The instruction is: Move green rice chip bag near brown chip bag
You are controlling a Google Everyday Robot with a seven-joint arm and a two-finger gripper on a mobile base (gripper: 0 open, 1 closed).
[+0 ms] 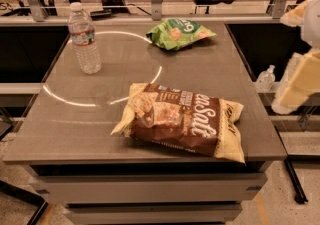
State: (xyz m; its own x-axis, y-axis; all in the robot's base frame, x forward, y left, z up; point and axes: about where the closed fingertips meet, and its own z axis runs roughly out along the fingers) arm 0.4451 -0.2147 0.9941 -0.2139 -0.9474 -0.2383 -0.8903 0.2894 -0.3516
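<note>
Where the smooth grey table (235, 89) runs back towards its far edge, we see the green rice chip bag (179, 33) lying flat. It is a small, crinkled, glossy packet with white lettering and pale round chips pictured on its face. The brown chip bag (185, 121) lies well apart from it, close to the near edge. It is large, puffy and pillow-shaped, dark brown in the middle with pale yellow crimped ends, and it carries white script reading "Salt" and a picture of chips. It lies at a slant, with its right end reaching almost to the table's front right corner.

A clear plastic water bottle (84, 39) stands upright on the far left of the table. It has ribbed sides, a white cap and a label band. A thin bright ring of reflected light curves across the shiny tabletop between the bottle and the two bags.

The gripper (299, 83) hangs beyond the table's right edge, a pale, cream-coloured blocky shape off the surface and touching neither bag. It is fully open and has hold of nothing. A small clear bottle (265, 78) stands just beside it, below table level.
</note>
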